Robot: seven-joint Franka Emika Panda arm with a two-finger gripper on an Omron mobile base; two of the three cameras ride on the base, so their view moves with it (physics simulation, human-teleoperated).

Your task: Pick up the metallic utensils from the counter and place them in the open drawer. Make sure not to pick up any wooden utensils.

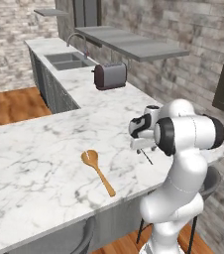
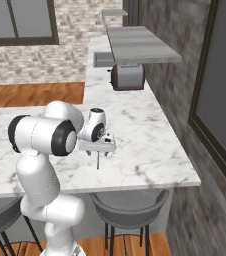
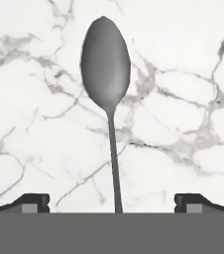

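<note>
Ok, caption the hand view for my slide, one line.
Open gripper poised above a metal spoon lying flat on the marble counter, its handle running between the two fingertips.

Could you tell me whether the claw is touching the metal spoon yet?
Apart. In the hand view the claw is open, each fingertip standing well clear of the metal spoon, whose thin handle runs midway between them.
</note>
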